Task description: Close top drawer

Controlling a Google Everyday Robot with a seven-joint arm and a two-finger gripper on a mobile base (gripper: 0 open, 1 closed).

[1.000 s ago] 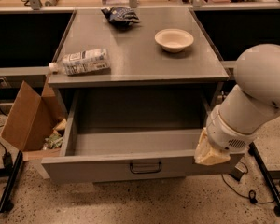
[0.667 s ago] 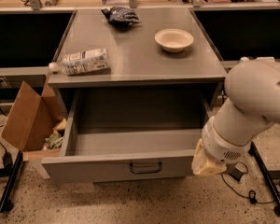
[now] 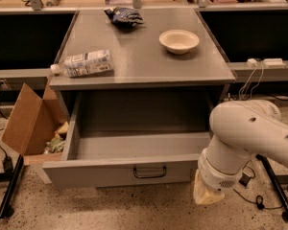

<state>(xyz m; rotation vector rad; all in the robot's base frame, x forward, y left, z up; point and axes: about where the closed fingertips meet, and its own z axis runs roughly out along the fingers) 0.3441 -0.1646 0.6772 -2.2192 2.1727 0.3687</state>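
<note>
The top drawer of the grey cabinet stands pulled far out, and its inside looks empty. Its plain grey front has a small dark loop handle at centre. My white arm comes in from the right and bends down. Its tan end with the gripper hangs low by the floor, just left of the drawer front's right corner. It is about level with the handle and apart from it.
On the cabinet top lie a plastic bottle, a cream bowl and a dark bag. An open cardboard box stands left of the drawer. Cables and black stand legs flank the cabinet.
My arm has swung left and lower, bringing the gripper end farther from the drawer front's right corner. The drawer has not moved.
</note>
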